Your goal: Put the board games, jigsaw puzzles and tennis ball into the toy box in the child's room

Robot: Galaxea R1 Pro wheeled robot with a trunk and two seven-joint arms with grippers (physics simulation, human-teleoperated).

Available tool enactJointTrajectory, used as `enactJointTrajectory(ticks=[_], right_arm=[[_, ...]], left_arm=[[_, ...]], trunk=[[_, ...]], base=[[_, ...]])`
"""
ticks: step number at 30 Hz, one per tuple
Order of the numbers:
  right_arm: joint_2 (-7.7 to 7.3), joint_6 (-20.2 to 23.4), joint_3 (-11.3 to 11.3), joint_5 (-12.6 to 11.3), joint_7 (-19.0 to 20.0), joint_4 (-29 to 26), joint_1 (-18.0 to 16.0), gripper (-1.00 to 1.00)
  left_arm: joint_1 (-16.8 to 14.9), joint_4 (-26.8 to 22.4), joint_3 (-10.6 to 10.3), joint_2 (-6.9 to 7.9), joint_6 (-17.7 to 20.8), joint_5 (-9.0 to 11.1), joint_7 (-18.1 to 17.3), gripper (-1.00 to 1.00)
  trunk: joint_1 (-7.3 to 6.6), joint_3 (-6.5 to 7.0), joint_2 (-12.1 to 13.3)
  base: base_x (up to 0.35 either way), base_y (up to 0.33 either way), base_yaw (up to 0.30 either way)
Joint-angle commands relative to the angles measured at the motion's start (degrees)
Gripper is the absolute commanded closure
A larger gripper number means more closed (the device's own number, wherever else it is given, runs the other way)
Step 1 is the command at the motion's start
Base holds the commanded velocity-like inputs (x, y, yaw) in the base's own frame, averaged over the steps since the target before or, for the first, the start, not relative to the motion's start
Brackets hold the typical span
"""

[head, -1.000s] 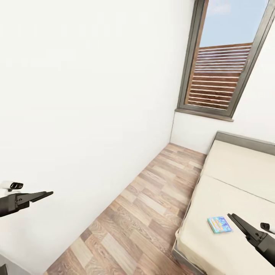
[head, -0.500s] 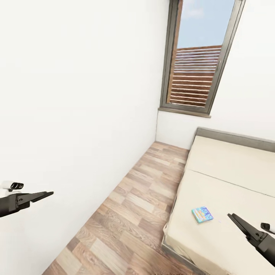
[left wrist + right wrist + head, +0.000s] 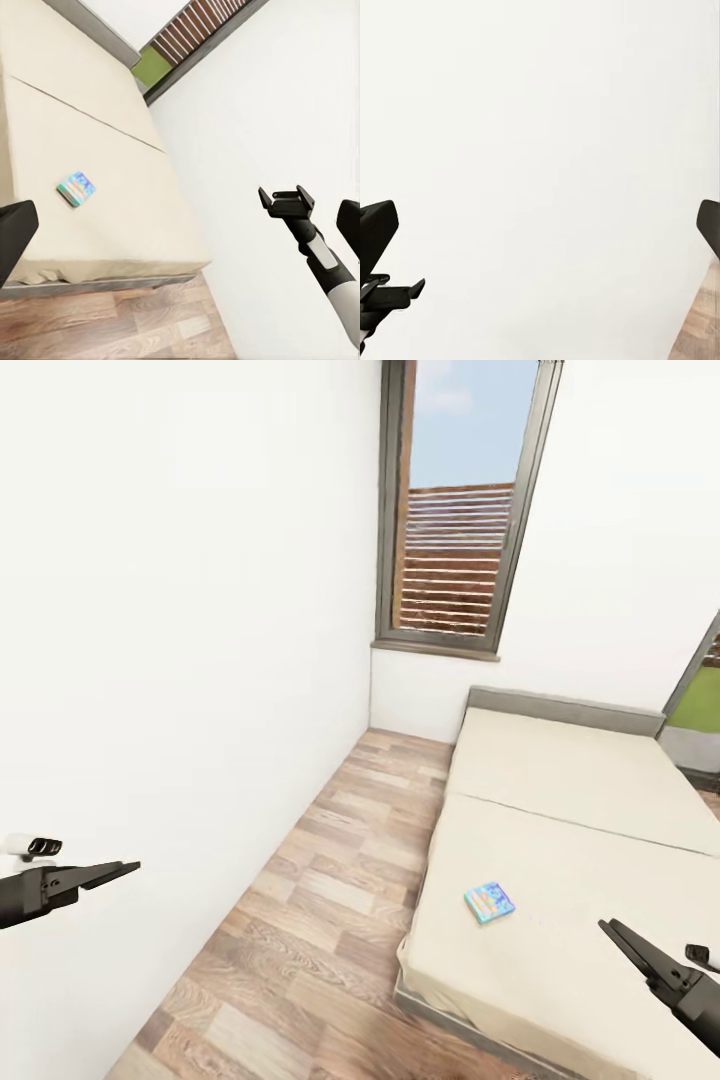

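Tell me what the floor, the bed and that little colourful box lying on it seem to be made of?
The floor looks like matte wood-grain planks in mixed browns, perhaps laminate. The bed has a smooth beige, fabric-like top with a seam across it and a grey frame edge. The board game is a flat, mostly blue printed box, probably card; its lettering is too small to read.

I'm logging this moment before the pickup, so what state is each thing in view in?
Board game: flat on the bed, near its edge, untouched.
Left gripper: holds nothing; open or shut unclear.
Right gripper: open, empty, above the bed.
Window: closed.
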Motion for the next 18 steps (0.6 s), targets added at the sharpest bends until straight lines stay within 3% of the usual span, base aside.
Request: enactJointTrajectory(ticks=[1,18], right_arm=[[-0.02,0.42,0.01,-0.31,-0.07,-0.03,0.00,-1.00],[0.01,0.50,-1.55,-0.31,-0.09,0.77,0.00,-1.00]], left_arm=[[-0.04,0.00,-0.01,0.00,0.61,-0.04,-0.23,-1.00],[-0.04,0.07,-0.01,0.00,0.61,-0.12,-0.23,-1.00]], trunk=[[0.04,-0.11,-0.11],[0.04,-0.11,-0.11]], base=[[0.000,0.000,-0.281],[0.000,0.000,-0.281]])
